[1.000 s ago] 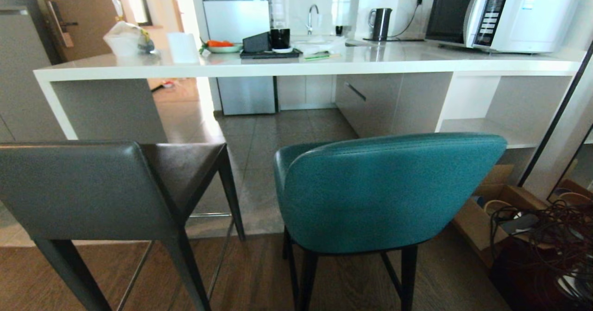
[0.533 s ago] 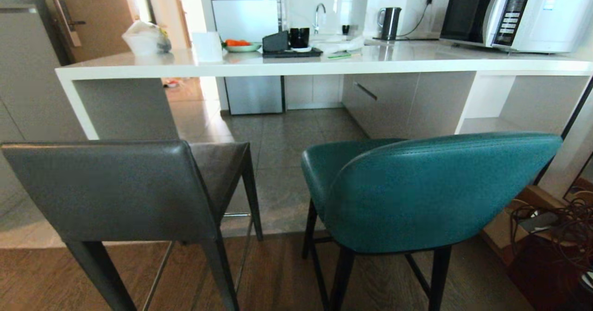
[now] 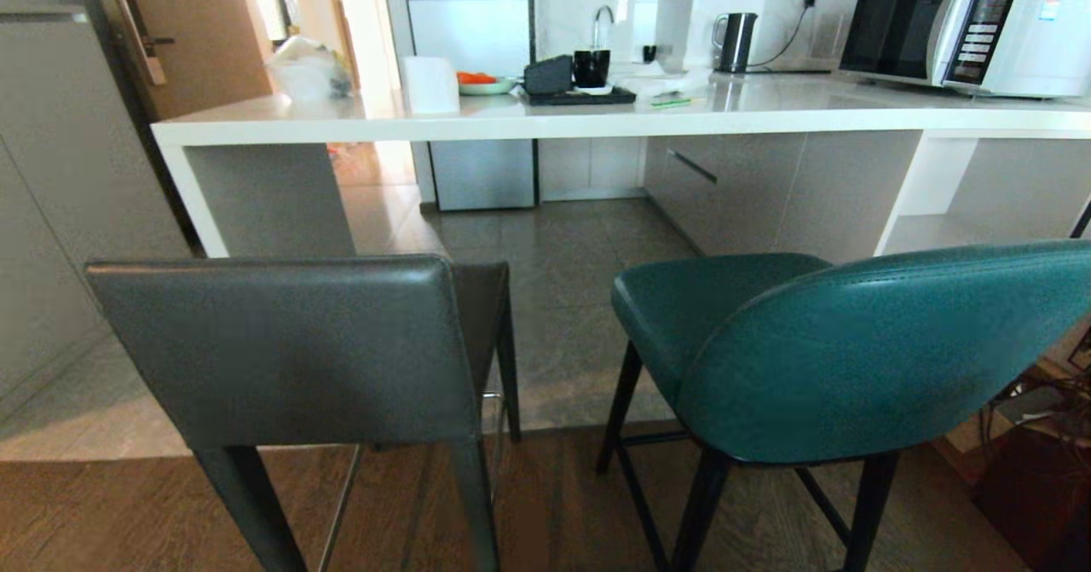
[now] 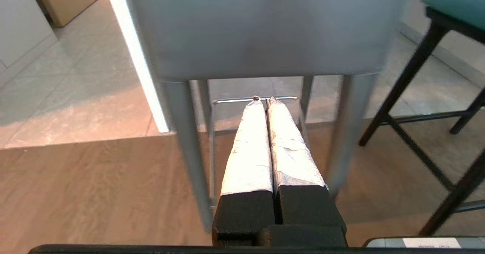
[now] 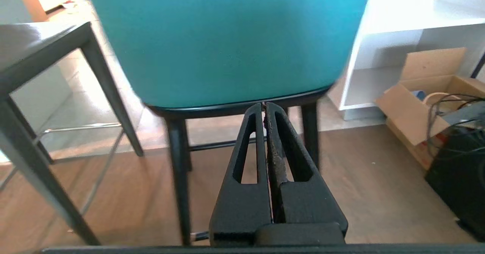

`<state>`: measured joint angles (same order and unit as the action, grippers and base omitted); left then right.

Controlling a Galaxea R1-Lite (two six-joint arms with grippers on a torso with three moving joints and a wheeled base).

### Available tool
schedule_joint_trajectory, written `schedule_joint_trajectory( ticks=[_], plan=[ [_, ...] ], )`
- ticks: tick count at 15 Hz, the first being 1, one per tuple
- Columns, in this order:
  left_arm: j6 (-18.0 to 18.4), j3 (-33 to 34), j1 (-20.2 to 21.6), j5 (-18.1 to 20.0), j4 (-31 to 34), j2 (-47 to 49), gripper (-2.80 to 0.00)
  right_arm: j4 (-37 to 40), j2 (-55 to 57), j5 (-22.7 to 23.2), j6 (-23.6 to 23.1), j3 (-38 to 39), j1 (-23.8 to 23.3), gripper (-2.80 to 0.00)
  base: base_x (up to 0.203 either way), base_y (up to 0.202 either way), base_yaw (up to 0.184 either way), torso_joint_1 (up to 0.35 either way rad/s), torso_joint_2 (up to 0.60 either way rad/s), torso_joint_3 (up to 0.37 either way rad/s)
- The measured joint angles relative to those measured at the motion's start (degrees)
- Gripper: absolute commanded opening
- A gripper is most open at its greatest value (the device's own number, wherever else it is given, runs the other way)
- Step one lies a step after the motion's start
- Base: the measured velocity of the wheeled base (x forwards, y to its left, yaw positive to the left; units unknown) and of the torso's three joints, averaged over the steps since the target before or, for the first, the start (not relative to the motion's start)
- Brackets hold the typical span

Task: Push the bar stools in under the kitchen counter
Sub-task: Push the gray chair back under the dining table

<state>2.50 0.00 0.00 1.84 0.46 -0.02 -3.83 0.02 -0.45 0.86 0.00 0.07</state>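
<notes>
Everything in the head view has slid rightward over the last second, stools, table and microwave alike, so it is the robot that has turned or driven, not the furniture.

Both arms hang low and in front of the body. The left gripper, its taped fingers pressed together with nothing between them, points at the space under the square grey leather-backed bar stool, tips roughly level with its thin metal footrest. The right gripper, black fingers also pressed together and empty, aims at the dark seat edge of the rounded teal padded bar stool. I cannot tell whether either touches yet.

Both stools stand side by side on the wooden floor, backs toward the robot, seats still short of the long white glossy table.

From here I'd worry about tipping: a shove high on a backrest could rock a tall stool forward. The floor also changes from wood to grey tile just ahead, and thin legs could catch on that seam. The teal stool sits askew, so it may swing toward the grey one.
</notes>
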Motion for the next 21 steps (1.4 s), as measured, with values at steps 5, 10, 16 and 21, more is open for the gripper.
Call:
schedule_joint_trajectory(
  ticks=[5, 10, 16, 21],
  plan=[
    [0.0, 0.0, 0.0, -0.1, 0.0, 0.0, -2.8, 0.0, 0.0, 0.0, 0.0, 0.0, 0.0, -2.8, 0.0, 0.198, -0.001, 0.004, 0.0, 0.003],
    [-0.1, 0.0, 0.0, -0.1, 0.0, 0.0, -2.8, 0.0, 0.0, -0.1, 0.1, 0.0, 0.0, -2.8, 0.0, 0.197, -0.002, 0.003, 0.0, 0.003],
    [-0.1, 0.0, 0.0, -0.1, 0.0, 0.0, -2.8, 0.0, 0.0, -0.4, 0.2, 0.0, 0.0, -2.8, 0.0, 0.196, -0.002, 0.002, 0.0, 0.002],
    [-0.1, 0.0, 0.0, -0.1, 0.0, 0.0, -2.8, 0.0, 0.0, -0.5, 0.5, 0.0, 0.0, -2.8, 0.0, 0.195, -0.002, 0.003, 0.0, 0.002]
  ],
)
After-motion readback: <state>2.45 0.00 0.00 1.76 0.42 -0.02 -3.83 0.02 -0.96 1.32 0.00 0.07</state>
